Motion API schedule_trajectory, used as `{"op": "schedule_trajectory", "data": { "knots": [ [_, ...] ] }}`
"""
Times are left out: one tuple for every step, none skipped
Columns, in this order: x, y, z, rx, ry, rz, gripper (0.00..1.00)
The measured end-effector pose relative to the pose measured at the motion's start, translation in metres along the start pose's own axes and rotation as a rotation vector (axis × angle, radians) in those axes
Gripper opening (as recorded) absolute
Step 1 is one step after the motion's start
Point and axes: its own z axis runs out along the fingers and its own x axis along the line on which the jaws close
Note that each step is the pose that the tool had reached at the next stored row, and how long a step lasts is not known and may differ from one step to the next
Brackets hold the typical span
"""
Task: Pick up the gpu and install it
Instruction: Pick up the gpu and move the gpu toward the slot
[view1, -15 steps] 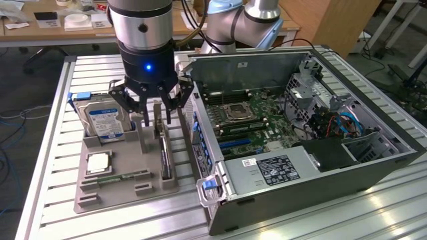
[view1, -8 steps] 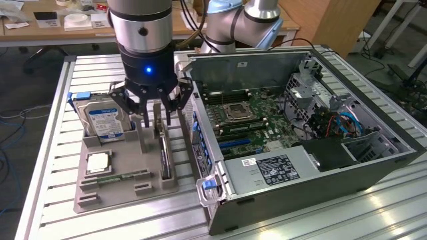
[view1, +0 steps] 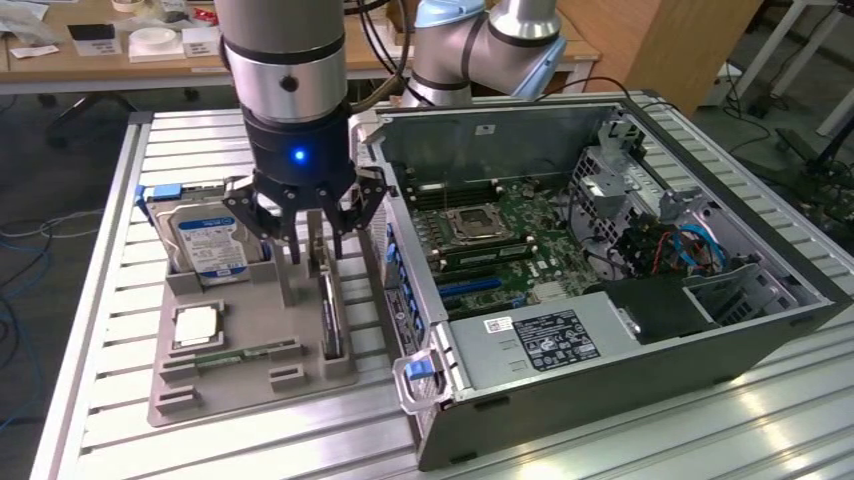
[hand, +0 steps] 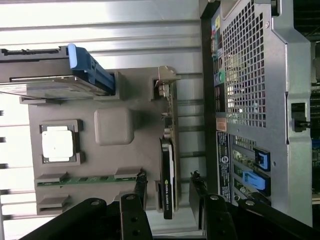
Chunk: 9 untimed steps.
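Claw (view1: 311, 245) hangs open over the grey tray (view1: 234, 392) on the bench (view1: 200, 150), fingers (hand: 136, 200) spread either side of the gpu (hand: 167, 175) and, as far as I can see, not touching it. The gpu stands on edge in its tray slot, between the hard drive (view1: 207, 240) and the open computer case (view1: 494, 130), just beside the case.

My worry is the grip point. The fingers flank the end away from the pale bracket (hand: 167, 82), so I judge a squeeze there could let the thin card pivot or jam in its slot. The case wall is close enough to clip on the way over.

The hard drive carries a blue-and-white label and the power supply (view1: 541, 340) a dark one, both too fine to read. The gpu's edge shows a green mark and pale lettering I cannot make out.
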Motion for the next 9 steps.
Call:
{"op": "schedule_trajectory", "data": {
  "knots": [
    [0.0, 0.0, 0.0017, -0.0001, -0.0001, 0.0, 0.47],
    [0.0001, -0.0001, 0.0027, 0.0, 0.0, 0.0, 0.47],
    [0.0002, -0.0002, 0.0034, -0.0001, 0.0, 0.0, 0.47],
    [0.0002, -0.0005, 0.004, 0.0001, 0.0001, 0.0, 0.47],
    [0.0001, -0.001, 0.0046, 0.0002, 0.0001, 0.0, 0.47],
    [0.0, -0.0017, 0.0051, 0.0001, 0.0001, 0.0, 0.47],
    [0.0, -0.0022, 0.0059, 0.0, -0.0001, 0.0, 0.47],
    [0.0, -0.0023, 0.0069, 0.0, -0.0001, 0.0, 0.47],
    [0.0001, -0.0024, 0.0083, 0.0001, 0.0, 0.0, 0.47]
  ]
}}
